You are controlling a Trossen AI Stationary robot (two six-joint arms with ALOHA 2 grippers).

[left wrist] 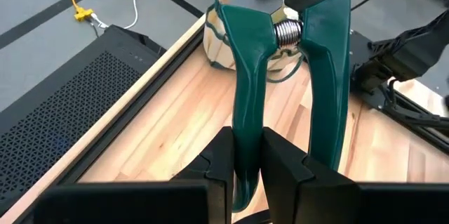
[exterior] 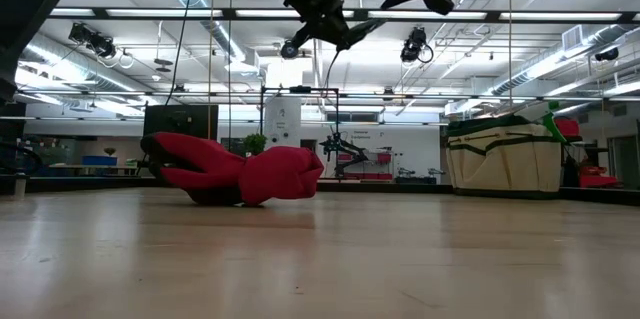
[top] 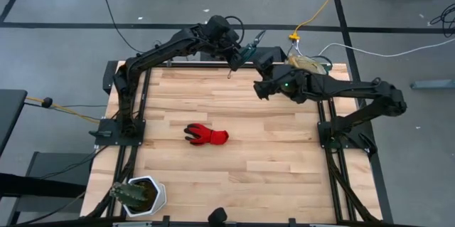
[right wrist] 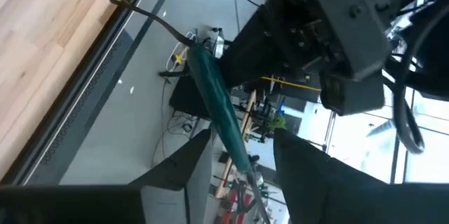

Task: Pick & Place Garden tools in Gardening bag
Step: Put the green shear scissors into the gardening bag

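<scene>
Mostly hidden: gardening bag (top: pixel 307 64) behind right arm.

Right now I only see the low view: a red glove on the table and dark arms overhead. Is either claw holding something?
Observer: Yes. The left claw is shut on one green handle of the pruning shears.
Operator: And the other claw?
Observer: The right claw is open, with nothing between its fingers.
Operator: Is anything else on the table?
Observer: A white pot with a dark plant stands at a corner on the left arm's side, far from both claws.
</scene>
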